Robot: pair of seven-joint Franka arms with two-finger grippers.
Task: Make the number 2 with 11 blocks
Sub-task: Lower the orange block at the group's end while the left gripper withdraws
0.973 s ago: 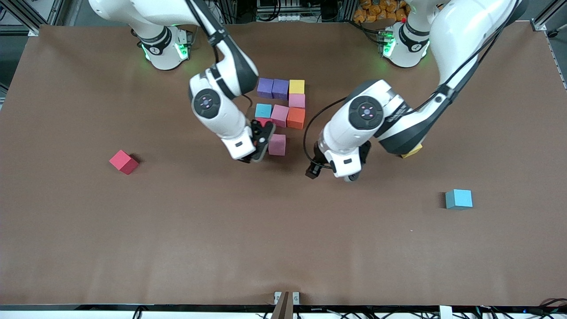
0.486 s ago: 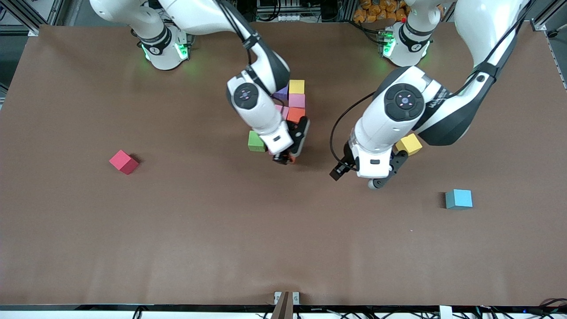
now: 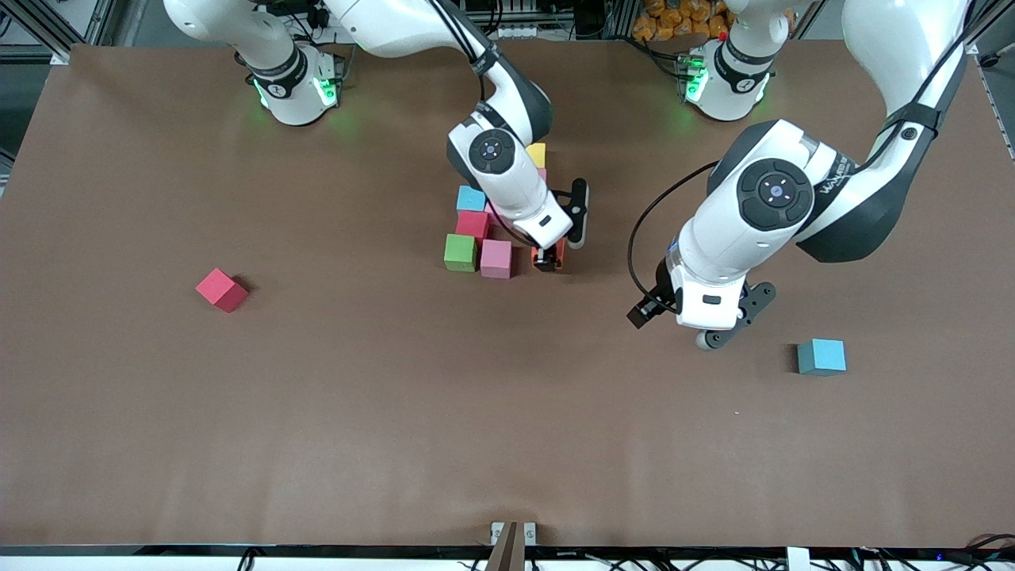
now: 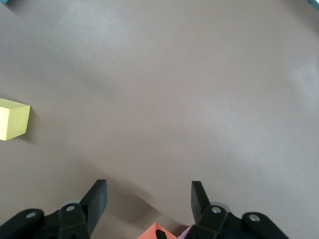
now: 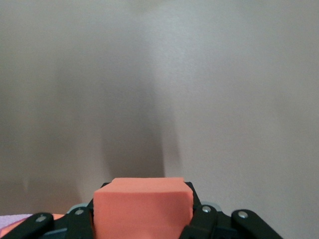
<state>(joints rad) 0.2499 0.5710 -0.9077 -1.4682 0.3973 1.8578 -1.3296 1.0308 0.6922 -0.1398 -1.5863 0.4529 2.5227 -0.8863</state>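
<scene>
Your right claw (image 3: 549, 258) is pinching an orange block (image 5: 143, 206) beside the pink block (image 3: 496, 258); its arm is hiding much of the number 2 (image 3: 476, 226). Your left claw (image 4: 149, 196) is hanging spread over bare tabletop (image 3: 507, 412).

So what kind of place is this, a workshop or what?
Most likely a robotics lab. Two white robot arms bolted along a table covered in brown sheeting work over small foam blocks, with metal framing and cables at the edges. The right tool holds an orange block.
</scene>
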